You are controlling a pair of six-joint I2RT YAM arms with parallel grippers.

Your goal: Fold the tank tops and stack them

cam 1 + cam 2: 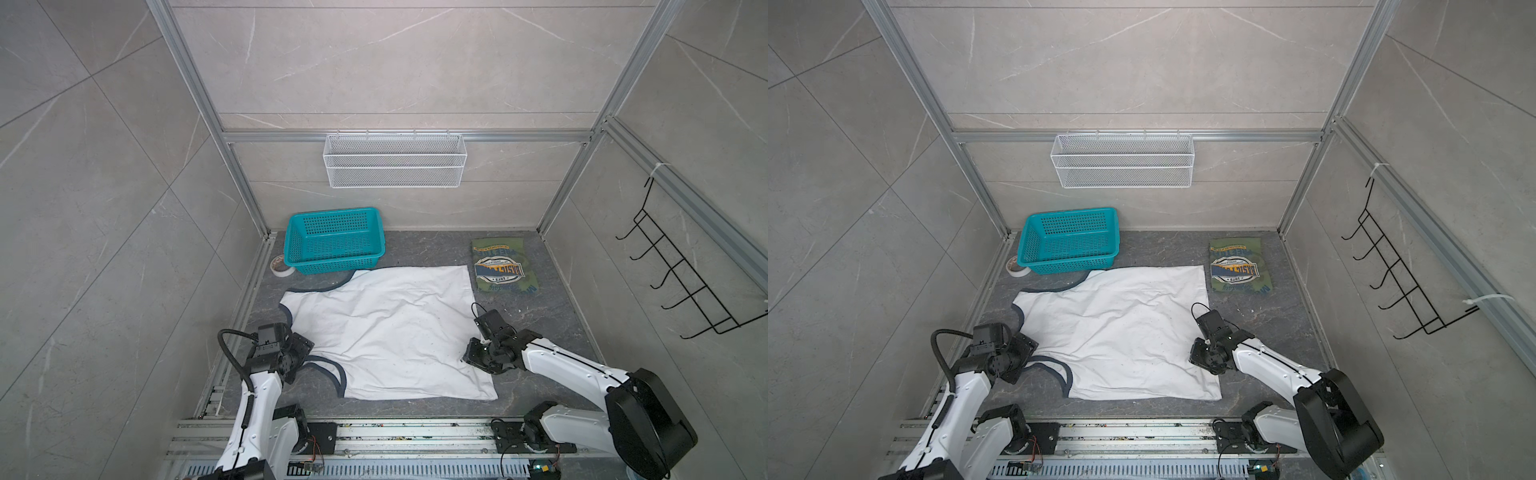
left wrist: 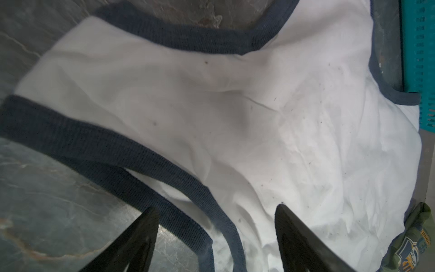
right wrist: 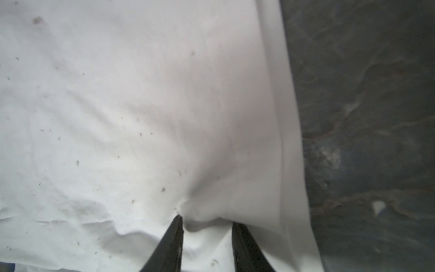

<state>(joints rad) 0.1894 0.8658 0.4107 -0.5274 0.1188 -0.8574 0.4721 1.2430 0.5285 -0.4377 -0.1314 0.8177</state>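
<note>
Well, white tank top [image 1: 386, 332] spread (olive top [image 1: 505, 266] folded).

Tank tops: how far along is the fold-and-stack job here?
Done: the green tank top lies folded at the far right. In hand: the white tank top lies spread flat, the right pincer part open over it near the hem, the left pincer open above it. Left: folding it and stacking.

Soft matt cloth, creased and speckled, on the white tank top [image 1: 386, 332]; ribbed navy knit trim [image 2: 131, 150] just beside the left claw [image 2: 216, 208] (matt black plastic fingers [image 2: 136, 242]). Near the right claw [image 3: 207, 221], smooth grey stone-veined table [image 3: 364, 117], faintly glossy.
</note>
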